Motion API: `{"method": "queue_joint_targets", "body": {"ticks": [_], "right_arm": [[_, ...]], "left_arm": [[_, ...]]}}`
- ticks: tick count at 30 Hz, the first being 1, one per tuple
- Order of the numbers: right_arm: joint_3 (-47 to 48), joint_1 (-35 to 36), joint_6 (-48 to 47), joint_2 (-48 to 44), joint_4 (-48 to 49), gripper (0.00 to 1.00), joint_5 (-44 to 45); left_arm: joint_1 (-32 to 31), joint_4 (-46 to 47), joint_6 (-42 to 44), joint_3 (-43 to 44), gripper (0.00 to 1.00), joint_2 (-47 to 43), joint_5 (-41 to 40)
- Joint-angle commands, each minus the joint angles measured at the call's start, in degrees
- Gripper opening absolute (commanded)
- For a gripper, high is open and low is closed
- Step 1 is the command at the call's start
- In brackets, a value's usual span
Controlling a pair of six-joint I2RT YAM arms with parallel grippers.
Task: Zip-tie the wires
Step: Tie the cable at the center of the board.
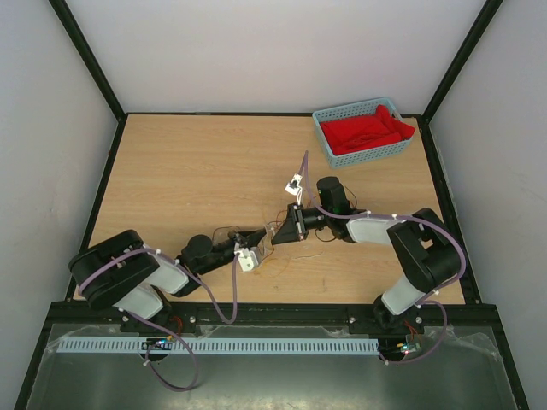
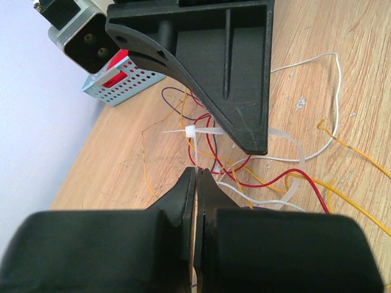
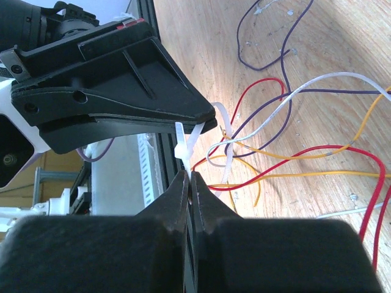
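The wires (image 2: 244,183), thin red, orange, white and purple strands, lie loosely curled on the wooden table at its middle (image 1: 295,248); they also show in the right wrist view (image 3: 275,159). A white zip tie (image 2: 190,132) loops around some of them, and its head (image 3: 183,146) is held just above the table. My left gripper (image 2: 197,171) is shut on a thin strip of the zip tie below the head. My right gripper (image 3: 188,176) is shut on the zip tie right at the head. The two grippers meet tip to tip (image 1: 259,235) (image 1: 280,235).
A blue perforated basket (image 1: 329,141) holding red cloth stands at the far right of the table; it shows in the left wrist view (image 2: 116,79) too. A black frame rail (image 1: 273,312) runs along the near edge. Walls enclose the table.
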Motion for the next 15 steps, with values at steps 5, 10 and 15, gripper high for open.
{"method": "queue_joint_targets", "body": {"ticks": [5, 10, 15], "right_arm": [[1.69, -0.35, -3.59, -2.14, -3.74, 0.15, 1.14], [1.81, -0.36, -4.08, -2.12, -4.18, 0.19, 0.93], [1.79, -0.33, -4.43, -2.37, -4.45, 0.21, 1.09]], "left_arm": [[0.14, 2.42, -0.72, 1.62, 0.0, 1.03, -0.41], [0.09, 2.42, -0.81, 1.66, 0.0, 1.06, -0.88], [0.14, 2.42, -0.77, 1.75, 0.0, 1.44, -1.06]]}}
